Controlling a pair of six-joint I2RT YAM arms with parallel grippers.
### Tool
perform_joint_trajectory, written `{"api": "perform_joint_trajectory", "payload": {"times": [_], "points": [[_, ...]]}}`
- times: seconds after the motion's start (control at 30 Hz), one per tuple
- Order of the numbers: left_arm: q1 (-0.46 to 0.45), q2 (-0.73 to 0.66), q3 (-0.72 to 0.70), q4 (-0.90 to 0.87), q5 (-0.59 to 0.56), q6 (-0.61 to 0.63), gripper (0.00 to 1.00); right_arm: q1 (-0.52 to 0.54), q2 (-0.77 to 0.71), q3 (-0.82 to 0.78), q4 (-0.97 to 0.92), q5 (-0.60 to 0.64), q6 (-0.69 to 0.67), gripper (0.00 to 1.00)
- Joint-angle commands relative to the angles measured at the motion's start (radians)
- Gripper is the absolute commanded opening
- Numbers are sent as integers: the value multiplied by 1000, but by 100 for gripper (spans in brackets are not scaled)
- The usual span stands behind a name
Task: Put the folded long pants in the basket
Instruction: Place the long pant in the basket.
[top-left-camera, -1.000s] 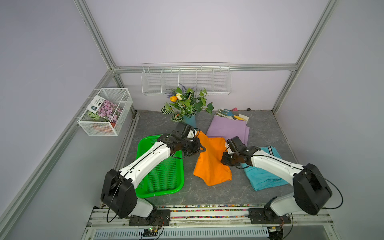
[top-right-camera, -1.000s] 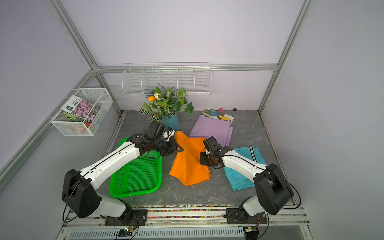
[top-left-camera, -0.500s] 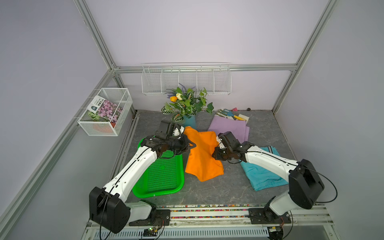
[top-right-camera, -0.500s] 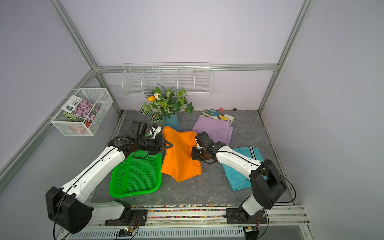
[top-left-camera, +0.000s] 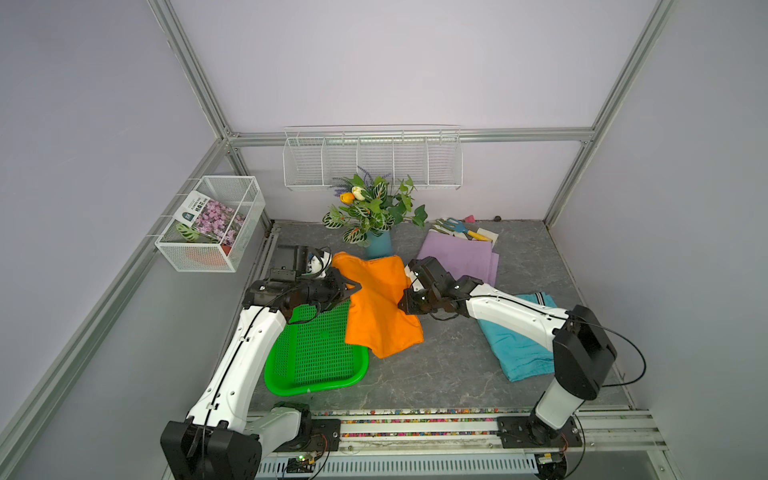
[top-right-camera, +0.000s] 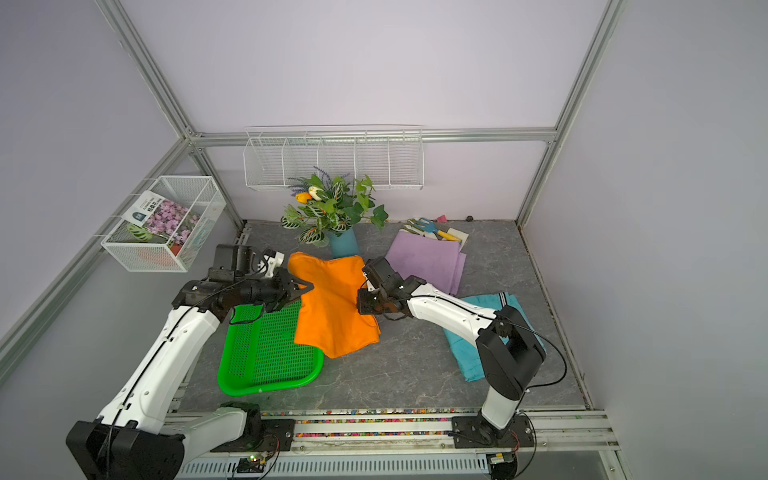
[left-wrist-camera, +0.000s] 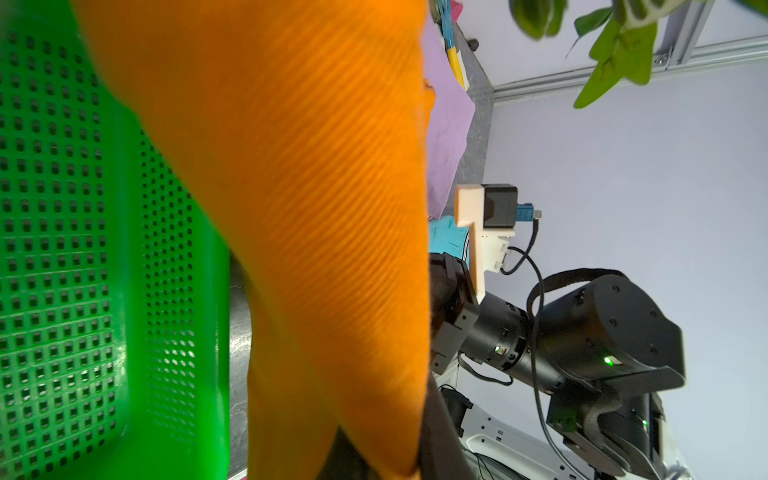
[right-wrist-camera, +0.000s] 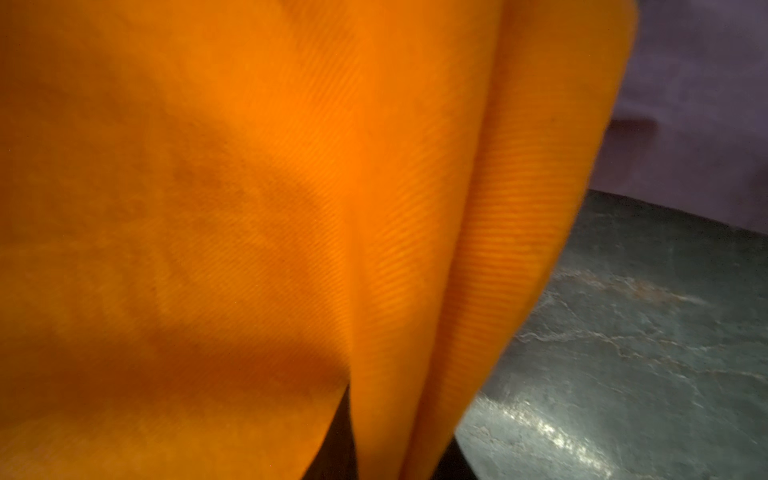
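Green basket (top-left-camera: 308, 389) sits nearest. Teal pants (top-left-camera: 515, 353) lie right of the basket. Orange pants (top-left-camera: 376, 307) hang above its right edge, pinched by the left gripper (top-left-camera: 351, 286) and right gripper (top-left-camera: 405, 300). Lilac pants (top-left-camera: 457, 257) lie farther back.

Pale lilac walls (top-left-camera: 374, 62) framed in aluminium posts (top-left-camera: 191, 75) enclose a grey marbled floor (top-left-camera: 449, 365) under even light.

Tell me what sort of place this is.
Probably a robot lab test cell dressed as a home corner: aluminium frame around plain walls, two arms mounted on a rail, and staged props such as a plant and wire rack.
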Motion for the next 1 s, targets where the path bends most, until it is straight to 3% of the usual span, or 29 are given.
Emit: {"api": "perform_joint_trajectory", "payload": {"times": [0.0,0.4,0.67,0.97], "points": [[40,-32,37,49,37,59,0,18,-8,19,9,-8,-8,0],[182,-98,48,55,47,69,0,74,58,139,-24,-13,-14,0],[186,-50,-28,305,171,-116,0,90,61,165,-102,78,-47,0],[187,-12,41,323,223,-109,0,85,48,177,-88,93,-52,0]]}}
